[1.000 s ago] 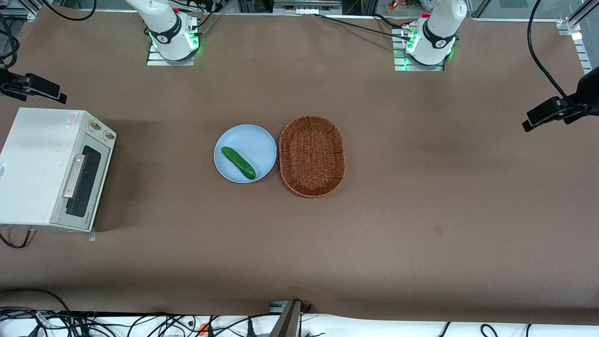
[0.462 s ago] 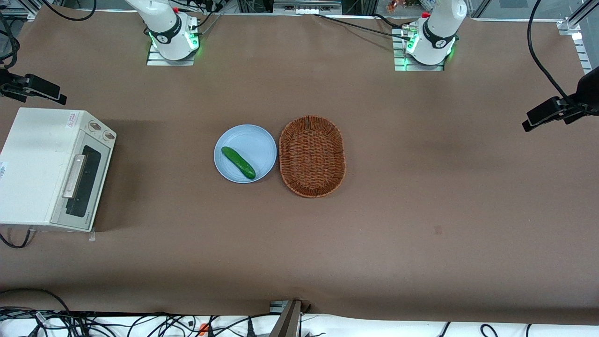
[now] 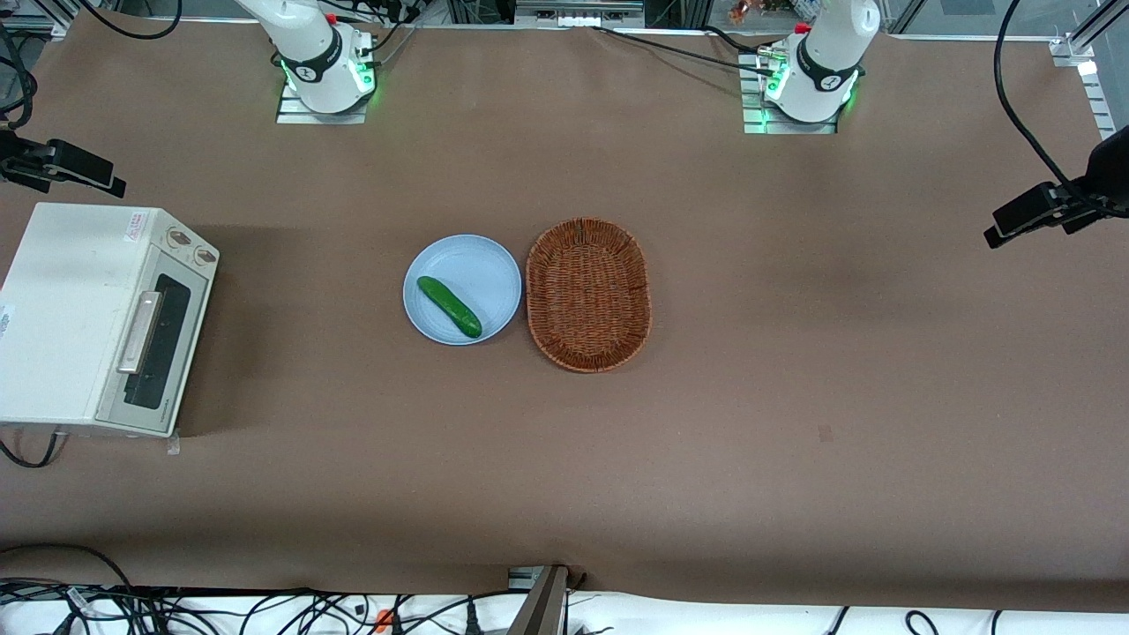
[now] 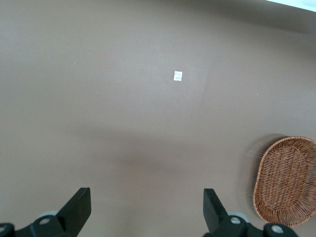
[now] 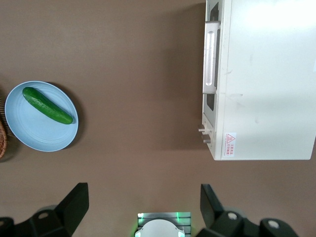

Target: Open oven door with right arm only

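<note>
The black two-finger gripper (image 5: pixel 143 207) of the right arm hangs high above the brown tabletop (image 3: pixel 794 370) with its fingers (image 5: pixel 74 200) spread wide, grasping nothing. Well below it and off to one side sits the small boxy cream-white toaster oven (image 5: pixel 266 79) — its cream-framed door with the dark glass window (image 3: pixel 159 339) is shut, and the silver bar handle (image 5: pixel 211 61) is untouched. A pale blue round plate (image 5: pixel 29 133) carrying a green cucumber (image 5: pixel 48 105) lies apart from the oven, with an oval brown wicker basket (image 3: pixel 588 294) just beside the plate.

My black gripper (image 5: pixel 140 205) has stayed still, high above the brown tabletop (image 3: pixel 794 353), fingers (image 5: pixel 74 200) spread.
</note>
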Controlling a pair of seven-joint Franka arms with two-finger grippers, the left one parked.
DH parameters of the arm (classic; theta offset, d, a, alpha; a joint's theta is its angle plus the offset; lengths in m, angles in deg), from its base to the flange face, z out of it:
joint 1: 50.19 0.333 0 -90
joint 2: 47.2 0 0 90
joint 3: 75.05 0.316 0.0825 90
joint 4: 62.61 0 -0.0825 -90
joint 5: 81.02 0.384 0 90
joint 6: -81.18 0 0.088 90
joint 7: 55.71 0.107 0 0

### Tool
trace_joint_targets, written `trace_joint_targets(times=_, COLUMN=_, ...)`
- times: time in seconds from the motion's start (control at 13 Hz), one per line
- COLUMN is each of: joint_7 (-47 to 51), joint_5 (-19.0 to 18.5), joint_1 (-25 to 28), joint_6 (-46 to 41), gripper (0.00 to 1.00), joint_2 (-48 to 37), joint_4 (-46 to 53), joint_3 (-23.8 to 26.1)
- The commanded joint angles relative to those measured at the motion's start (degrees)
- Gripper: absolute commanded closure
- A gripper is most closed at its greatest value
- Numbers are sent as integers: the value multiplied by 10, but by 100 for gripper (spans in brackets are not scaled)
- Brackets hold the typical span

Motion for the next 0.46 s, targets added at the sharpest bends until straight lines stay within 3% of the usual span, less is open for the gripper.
trace_joint_targets(times=0.0, joint_7=-4, joint_5=-6, joint_1=-8, joint_6=-9, gripper=0, joint_2=3, joint_4=8, joint_3=9)
trace_joint_targets(times=0.38, joint_7=-4, joint_5=-6, joint_1=-7, joint_6=-10, gripper=0, joint_2=3, joint_4=5, joint_3=12)
